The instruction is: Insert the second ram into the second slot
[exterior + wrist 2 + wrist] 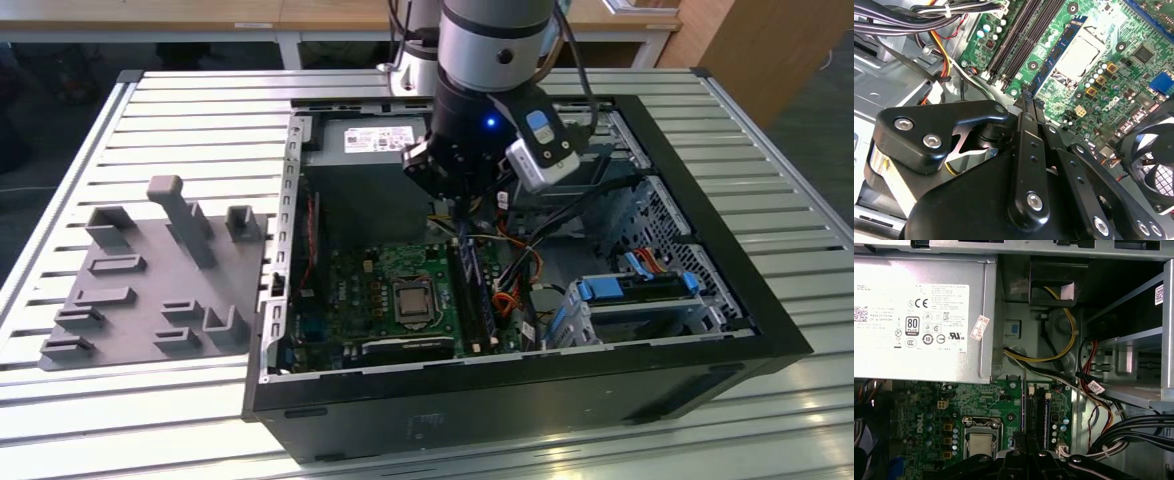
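second ram (1056,57) is pinched on edge between the fingertips of the gripper (1027,102), whose black fingers are pressed together on its near end. in the second wrist view the blue stick runs out from the fingers, showing a row of dark chips. in the first wrist view it shows as a thin dark line (1023,407). it sits over the motherboard (1134,30), between the black memory slots (1021,37) and the processor socket (1079,55); whether it touches a slot i cannot tell. further off is the silver power supply (919,315). the open computer case (534,400) lies on a slatted table (134,420), beside a grey fixture tray (147,270).
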